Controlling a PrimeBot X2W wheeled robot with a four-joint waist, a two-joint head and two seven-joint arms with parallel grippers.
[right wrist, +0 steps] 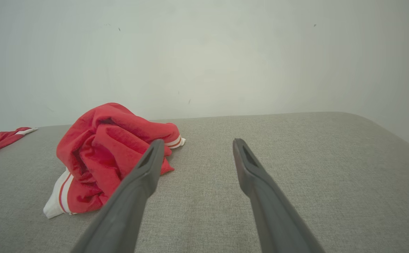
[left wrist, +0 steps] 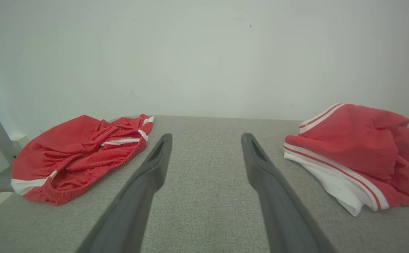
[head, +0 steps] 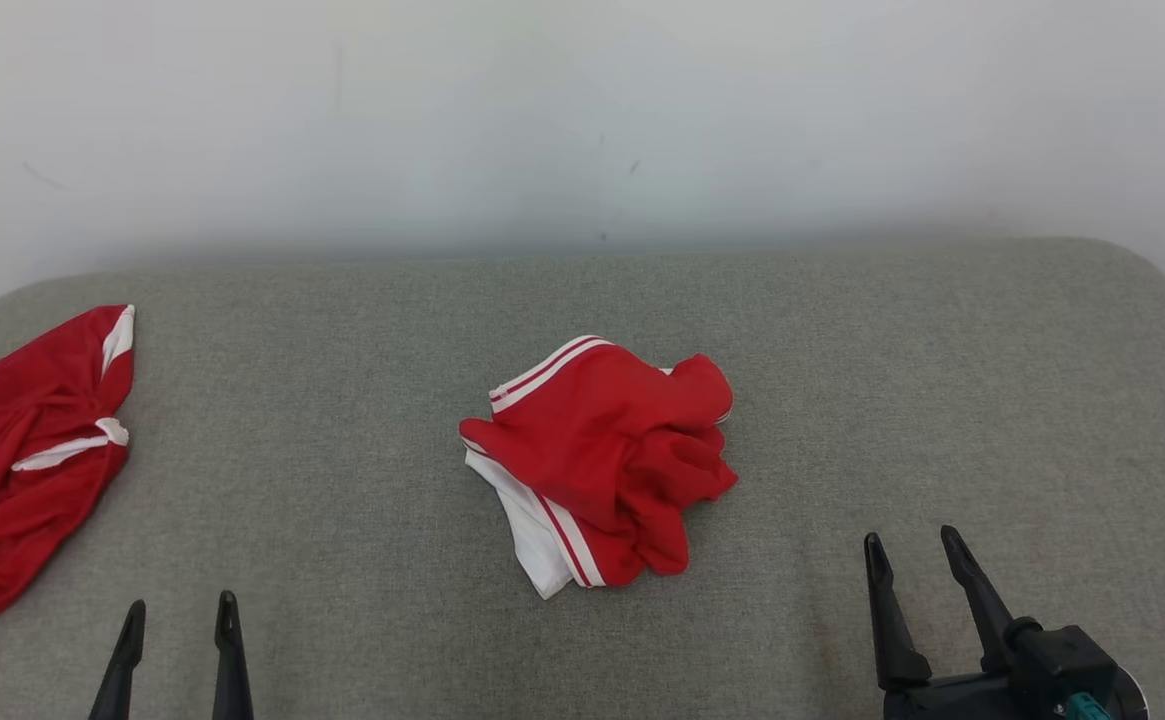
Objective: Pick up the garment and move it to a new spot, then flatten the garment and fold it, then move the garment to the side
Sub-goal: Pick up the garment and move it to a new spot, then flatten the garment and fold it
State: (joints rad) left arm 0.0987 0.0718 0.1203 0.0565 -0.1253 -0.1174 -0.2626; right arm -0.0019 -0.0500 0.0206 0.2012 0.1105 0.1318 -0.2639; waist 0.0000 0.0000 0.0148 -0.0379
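At the left edge, a second garment (head: pixel 27 450) lies crumpled. Lower left, the left gripper (head: pixel 181 600) hovers, fingers apart, empty. Mid-frame the garment (head: pixel 602 455) sits bunched on the grey pad (head: pixel 342 380) (probably the target, lying between both arms). Lower right, the right gripper (head: pixel 912 536) hangs spread, ready to grasp.

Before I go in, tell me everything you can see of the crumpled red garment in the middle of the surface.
The red garment looks like soft knit cloth, with white-and-red striped trim along its edges and a white panel poking out at its near-left corner. It lies bunched in a loose heap, neither flat nor folded, about midway across the grey fabric surface. That surface is all that touches it; the left gripper and right gripper are open and clear of it.
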